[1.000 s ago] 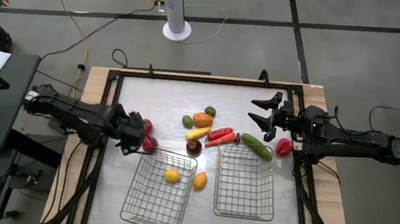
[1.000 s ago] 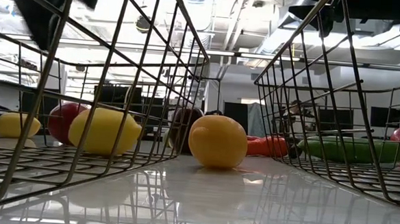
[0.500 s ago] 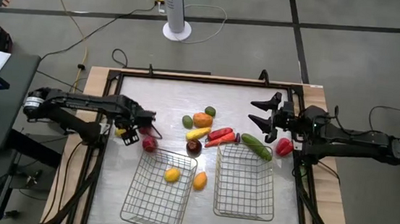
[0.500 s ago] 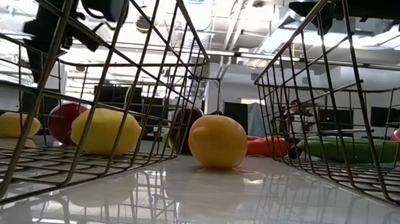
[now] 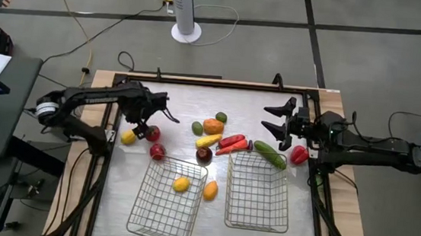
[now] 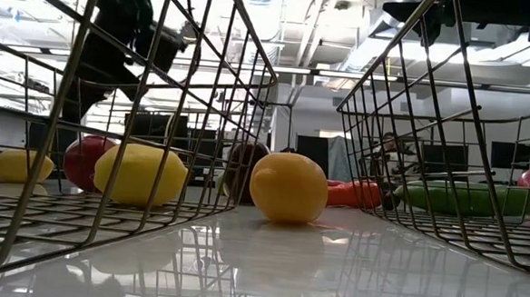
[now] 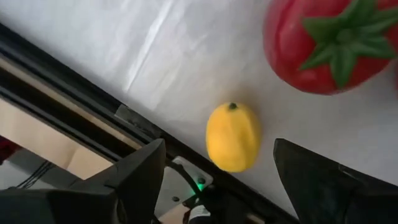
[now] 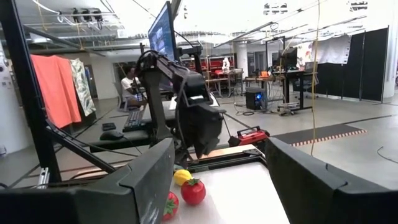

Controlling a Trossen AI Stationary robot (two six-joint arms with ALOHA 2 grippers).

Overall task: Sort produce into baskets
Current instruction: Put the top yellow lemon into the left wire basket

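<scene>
Below left end effector (image 7: 214,186), smooth yellow lemon (image 7: 232,137), possibly plastic

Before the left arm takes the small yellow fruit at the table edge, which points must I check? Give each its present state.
1. Left gripper fingers open, nothing held: ok.
2. Yellow fruit lies between the fingers' line: ok.
3. Yellow fruit apart from the red tomato: ok.
4. Room beside the table frame for the finger: cannot tell.
5. Left basket has free space: ok.
6. Right gripper waits far off, open: ok.
</scene>
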